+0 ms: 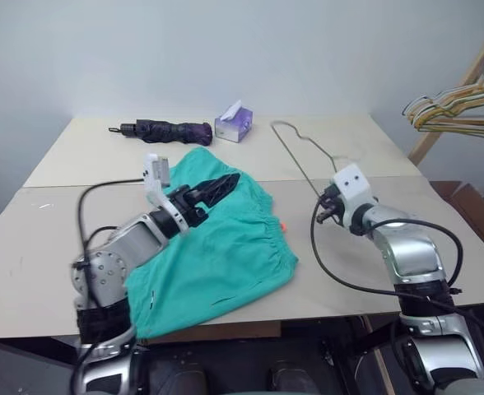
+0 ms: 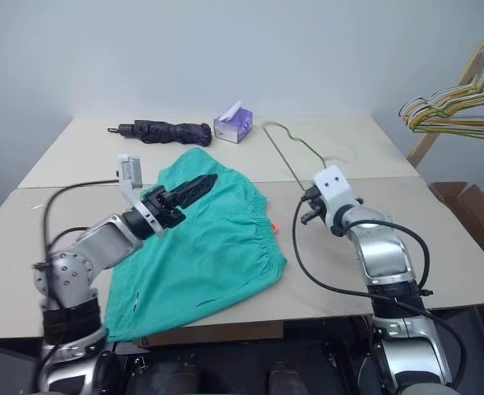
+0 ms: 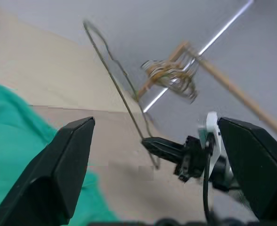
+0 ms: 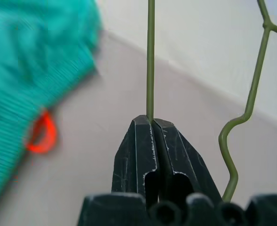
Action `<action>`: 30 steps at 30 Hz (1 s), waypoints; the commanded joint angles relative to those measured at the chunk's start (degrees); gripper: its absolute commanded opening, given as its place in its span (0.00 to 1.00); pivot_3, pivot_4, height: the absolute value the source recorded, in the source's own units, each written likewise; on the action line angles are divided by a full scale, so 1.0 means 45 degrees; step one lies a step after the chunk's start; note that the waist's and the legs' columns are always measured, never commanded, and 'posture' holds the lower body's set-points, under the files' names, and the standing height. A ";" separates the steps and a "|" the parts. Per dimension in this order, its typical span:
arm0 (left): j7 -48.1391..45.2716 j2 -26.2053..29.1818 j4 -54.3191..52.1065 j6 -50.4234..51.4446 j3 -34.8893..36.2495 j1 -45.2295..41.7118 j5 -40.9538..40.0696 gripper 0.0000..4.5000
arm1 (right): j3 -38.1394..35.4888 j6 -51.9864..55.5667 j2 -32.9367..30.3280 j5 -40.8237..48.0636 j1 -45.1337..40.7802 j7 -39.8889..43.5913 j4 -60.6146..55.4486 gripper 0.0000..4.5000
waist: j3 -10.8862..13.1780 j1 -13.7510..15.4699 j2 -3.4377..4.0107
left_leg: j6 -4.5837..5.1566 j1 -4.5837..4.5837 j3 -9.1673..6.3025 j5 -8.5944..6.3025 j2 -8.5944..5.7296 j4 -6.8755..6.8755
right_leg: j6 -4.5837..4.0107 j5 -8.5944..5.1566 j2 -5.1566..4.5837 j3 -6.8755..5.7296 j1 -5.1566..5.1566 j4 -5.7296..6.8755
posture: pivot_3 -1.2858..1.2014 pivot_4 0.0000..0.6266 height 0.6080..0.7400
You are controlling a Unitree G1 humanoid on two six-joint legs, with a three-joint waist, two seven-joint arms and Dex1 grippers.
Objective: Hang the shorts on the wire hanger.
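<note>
two beige tables [image 1: 53, 247] abutting, plain white wall [image 1: 225, 49] behind.

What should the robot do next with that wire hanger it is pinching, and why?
Probably carry the wire hanger over toward the shorts. The right gripper is shut on one of its wires, while the shorts lie flat on the table off to one side. The left gripper hangs open above them, free to lift the waistband.
</note>
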 commanded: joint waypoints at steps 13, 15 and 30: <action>0.0962 0.0036 0.0605 -0.1392 -0.0567 -0.1220 -0.1332 1.00 | 0.0727 -0.2260 -0.0102 0.1530 0.1405 0.1626 -0.4279 0.00 | 0.0000 0.0018 0.0000 | -0.0003 0.0067 -0.0023 0.0001 -0.0018 -0.0002 | -0.0008 0.0002 0.0004 -0.0037 0.0123 -0.0078 | 0.53 0.00 1.00; 0.0971 0.0093 0.0624 -0.1458 -0.0652 -0.1206 -0.1351 1.00 | 0.0778 -0.2379 -0.0203 0.1569 0.1499 0.1757 -0.4342 0.00 | 0.0000 0.0009 0.0000 | -0.0003 0.0071 -0.0023 0.0001 -0.0017 -0.0003 | -0.0008 0.0002 0.0006 -0.0037 0.0126 -0.0079 | 0.53 0.00 1.00; 0.0920 0.0252 0.1072 -0.2029 -0.1087 -0.1177 -0.0743 0.04 | 0.1063 -0.2467 -0.0516 0.1323 0.1527 0.1564 -0.4200 0.00 | 0.0000 0.0011 0.0000 | -0.0003 0.0063 -0.0032 0.0000 -0.0018 -0.0007 | -0.0011 0.0006 0.0008 -0.0042 0.0146 -0.0123 | 0.52 0.00 1.00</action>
